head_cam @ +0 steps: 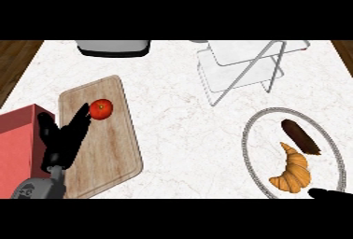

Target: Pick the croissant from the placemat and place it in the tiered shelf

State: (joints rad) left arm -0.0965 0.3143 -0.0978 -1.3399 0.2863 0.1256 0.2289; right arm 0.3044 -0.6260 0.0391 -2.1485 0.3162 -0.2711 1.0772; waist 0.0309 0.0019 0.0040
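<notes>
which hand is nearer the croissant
Right. The right hand sits just beside the croissant's lower end, at the view's lower right corner. The left hand rests far to its left, over the cutting board.

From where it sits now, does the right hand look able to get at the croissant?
Probably yes. The right hand shows at the lower right edge, just beside the croissant on the placemat, with nothing between them. The dark brown piece lies on the croissant's far side.
</notes>
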